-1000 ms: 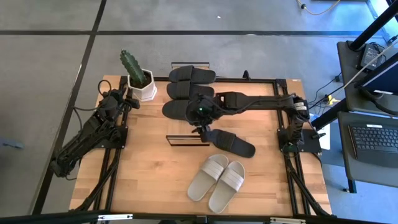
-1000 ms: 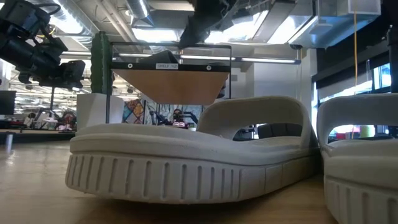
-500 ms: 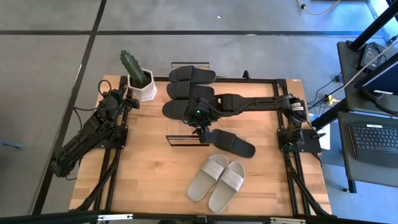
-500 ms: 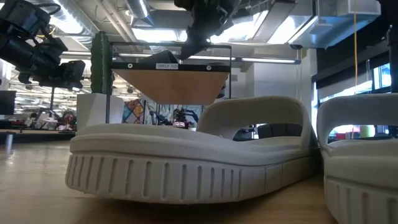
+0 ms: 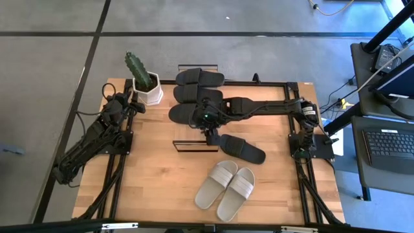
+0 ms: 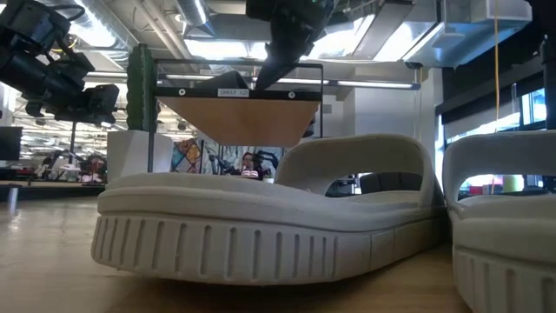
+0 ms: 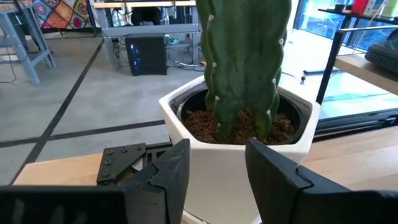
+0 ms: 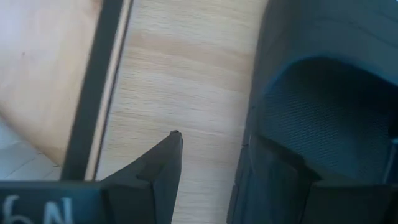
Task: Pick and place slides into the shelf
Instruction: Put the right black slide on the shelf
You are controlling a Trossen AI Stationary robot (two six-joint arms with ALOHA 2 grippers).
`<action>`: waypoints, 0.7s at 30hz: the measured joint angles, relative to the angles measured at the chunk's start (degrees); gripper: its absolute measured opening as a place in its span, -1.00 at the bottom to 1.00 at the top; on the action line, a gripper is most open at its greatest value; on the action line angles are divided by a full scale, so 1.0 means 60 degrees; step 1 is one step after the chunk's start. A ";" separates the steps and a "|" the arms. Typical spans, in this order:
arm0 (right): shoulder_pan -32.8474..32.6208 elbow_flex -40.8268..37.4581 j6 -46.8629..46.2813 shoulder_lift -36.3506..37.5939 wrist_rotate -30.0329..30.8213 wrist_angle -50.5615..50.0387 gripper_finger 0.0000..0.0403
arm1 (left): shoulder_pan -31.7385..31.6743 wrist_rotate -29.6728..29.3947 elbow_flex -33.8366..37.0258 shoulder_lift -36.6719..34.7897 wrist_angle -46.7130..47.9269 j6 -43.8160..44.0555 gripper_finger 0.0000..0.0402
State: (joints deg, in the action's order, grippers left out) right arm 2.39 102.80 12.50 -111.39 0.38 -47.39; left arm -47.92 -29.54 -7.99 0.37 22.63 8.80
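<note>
Right gripper (image 8: 208,165) fingers (image 8: 158,168) stand apart and empty above the toe end of a lone black slide (image 5: 240,148) lying mid-surface (image 5: 155,188), just right of the low shelf (image 5: 194,145); one finger sits at the slide's edge. A clean grip likely needs both fingers straddling that sidewall before closing. Left gripper (image 7: 214,180) waits, parted, at the cactus pot (image 7: 239,134)

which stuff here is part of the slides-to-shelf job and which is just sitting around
Job:
- three black slides at the table's far edge
- lone black slide
- beige pair
- shelf
- right gripper, fingers open, one finger by the lone slide's edge

Lying about:
- cactus pot
- left gripper, parked facing the pot
</note>
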 joint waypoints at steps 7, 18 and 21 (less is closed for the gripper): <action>0.0040 0.0000 -0.0034 0.0000 0.0500 0.0001 -0.07 | -0.0002 0.0000 0.0000 -0.0001 -0.0002 0.0000 -0.27; 0.0036 0.0000 -0.0011 0.0000 0.0507 0.0049 -0.07 | -0.0001 0.0000 0.0000 0.0000 -0.0004 0.0000 -0.27; 0.0000 0.0022 0.0033 0.0029 0.0484 0.0044 -0.07 | 0.0000 0.0000 0.0000 0.0001 -0.0004 0.0000 -0.27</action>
State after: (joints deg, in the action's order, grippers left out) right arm 2.40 102.94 12.70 -111.22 3.29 -47.12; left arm -47.92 -29.54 -7.99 0.38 22.61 8.80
